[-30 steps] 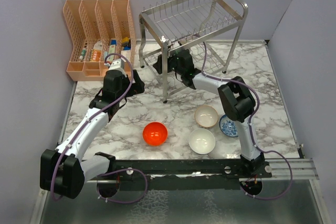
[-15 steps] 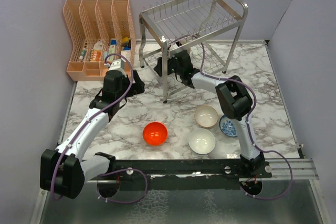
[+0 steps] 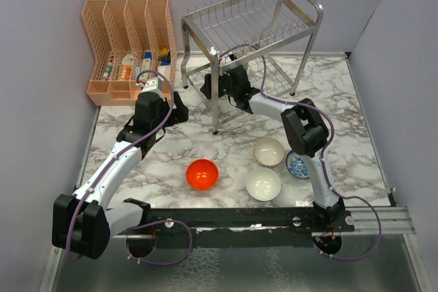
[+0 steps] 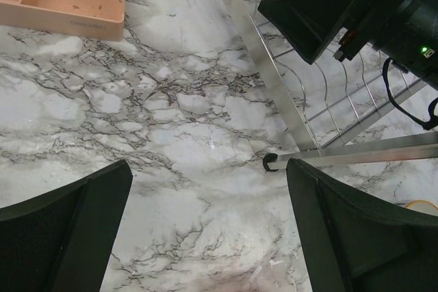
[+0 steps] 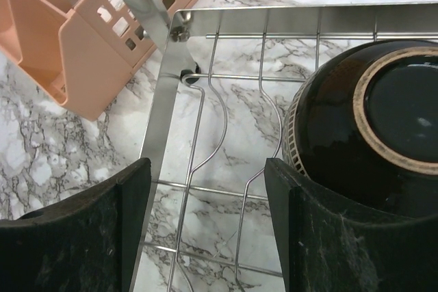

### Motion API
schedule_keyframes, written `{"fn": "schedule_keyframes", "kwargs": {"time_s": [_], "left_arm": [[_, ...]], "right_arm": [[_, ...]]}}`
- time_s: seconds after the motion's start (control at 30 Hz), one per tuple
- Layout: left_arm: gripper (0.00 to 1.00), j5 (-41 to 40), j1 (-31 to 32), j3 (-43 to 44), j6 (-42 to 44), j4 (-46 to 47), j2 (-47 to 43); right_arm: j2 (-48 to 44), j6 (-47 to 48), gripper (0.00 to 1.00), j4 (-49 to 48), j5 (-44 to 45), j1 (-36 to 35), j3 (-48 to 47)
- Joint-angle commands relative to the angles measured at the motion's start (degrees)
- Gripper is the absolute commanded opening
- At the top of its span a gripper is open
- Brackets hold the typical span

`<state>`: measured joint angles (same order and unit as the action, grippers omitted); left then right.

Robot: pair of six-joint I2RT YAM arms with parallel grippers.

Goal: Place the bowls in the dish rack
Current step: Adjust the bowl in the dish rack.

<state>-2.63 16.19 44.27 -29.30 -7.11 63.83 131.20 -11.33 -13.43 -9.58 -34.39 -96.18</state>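
on the lower shelf of the dish rack (image 3: 254, 24), near its left end, the dark brown bowl (image 5: 328, 141) rests on the wires with its pale-ringed base turned toward the right wrist camera; the right gripper (image 5: 207, 182) reaches in under the top shelf, jaws partly apart, with only wire and marble between them; the bowl lies just past its right-hand finger, and whether that finger touches it i cannot tell; the left gripper (image 4: 209, 169) hovers over bare marble table (image 3: 171, 148) just left of the rack's front leg, jaws spread wide and holding nothing; behind it, against the back wall, stands the peach organiser (image 3: 130, 46); four more bowls sit mouth up on the table, well apart from the rack: the red bowl (image 3: 202, 174) near the middle, the white bowl (image 3: 263, 184) to its right, the beige bowl (image 3: 269, 151) just behind that, and the blue-patterned bowl (image 3: 298, 165) beside the beige one, partly hidden by the right arm.
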Motion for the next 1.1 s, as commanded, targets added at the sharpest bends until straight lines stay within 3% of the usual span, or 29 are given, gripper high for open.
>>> {"fn": "schedule_keyframes", "kwargs": {"time_s": [0.0, 0.27, 0.77, 1.07], "left_arm": [[0.99, 0.3, -0.3, -0.5, -0.4, 1.2, -1.0], [0.99, 0.4, -0.3, -0.8, -0.4, 1.3, -1.2], [0.99, 0.6, -0.3, -0.7, -0.3, 1.3, -0.6], [0.99, 0.5, -0.3, -0.9, -0.3, 1.4, -0.6]], "right_arm": [[2.5, -1.1, 0.68, 3.1, 3.3, 0.0, -3.6], [3.6, -2.8, 0.67, 5.0, 10.0, 0.0, -3.7], [-4.0, 5.4, 0.67, -15.6, 21.1, 0.0, 8.0], [-6.8, 5.8, 0.67, -23.7, 21.2, 0.0, 12.6]]}}
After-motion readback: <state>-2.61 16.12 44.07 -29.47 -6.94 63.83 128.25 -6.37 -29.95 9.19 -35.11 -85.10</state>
